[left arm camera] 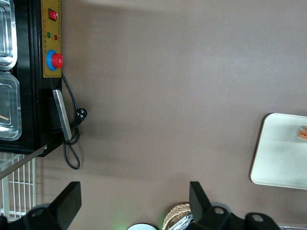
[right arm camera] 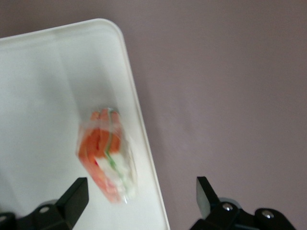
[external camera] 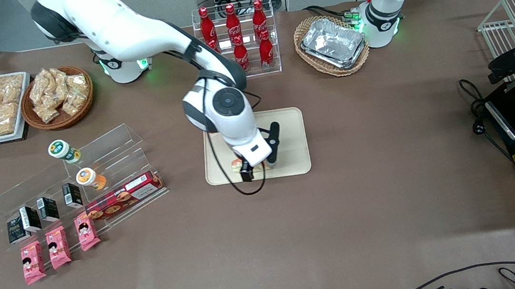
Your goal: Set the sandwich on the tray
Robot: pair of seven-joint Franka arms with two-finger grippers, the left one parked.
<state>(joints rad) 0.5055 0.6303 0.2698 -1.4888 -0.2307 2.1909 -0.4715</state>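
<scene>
Sandwich (right arm camera: 106,154) lies flat on the tray (right arm camera: 43,86), close to the tray's rim on the edge nearest the front camera, filling edge facing up. Gripper (right arm camera: 141,199) hangs well above it, fingers (right arm camera: 76,194) spread wide with nothing between them. The wedge sits under the gap but off-centre, closer to one finger; its long axis runs roughly along the rim beside it. My read: the placement is done, and the gripper has already lifted clear of the wrap. Brown tabletop (external camera: 385,174) surrounds the tray.
</scene>
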